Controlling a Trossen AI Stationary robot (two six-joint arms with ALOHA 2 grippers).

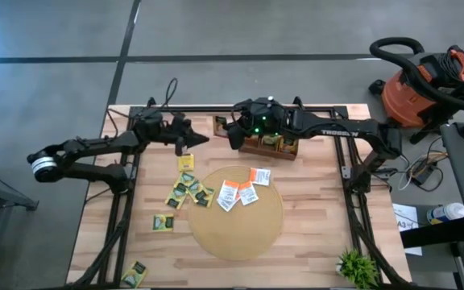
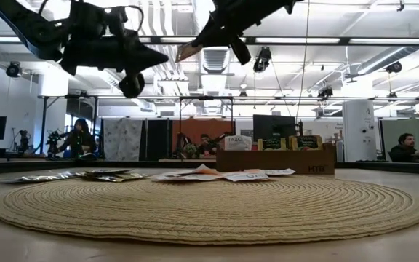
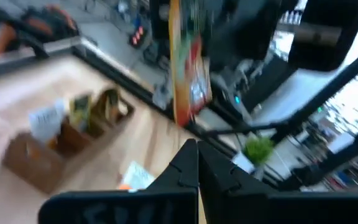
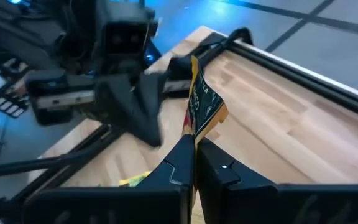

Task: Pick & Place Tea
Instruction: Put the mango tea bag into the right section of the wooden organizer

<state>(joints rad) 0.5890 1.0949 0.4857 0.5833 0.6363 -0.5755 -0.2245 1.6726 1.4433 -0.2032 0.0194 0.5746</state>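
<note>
- The right gripper [image 4: 193, 146], above the box's [image 1: 269, 150] left end, is clamped on a yellow-green tea sachet [image 4: 204, 107].
- The left gripper [image 1: 201, 139] is together, apparently empty.
- Other sachets [image 1: 188, 191] lie near the mat [image 1: 236, 234].

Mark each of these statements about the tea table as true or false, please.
1. The right gripper is shut on a yellow and dark green tea sachet. True.
2. The left gripper also holds a sachet. False: it is shut with nothing between its fingers.
3. Orange and white sachets lie on the round woven mat. True.
4. The wooden compartment box stands on the mat. False: it stands on the table, beyond the mat and apart from it.
</note>
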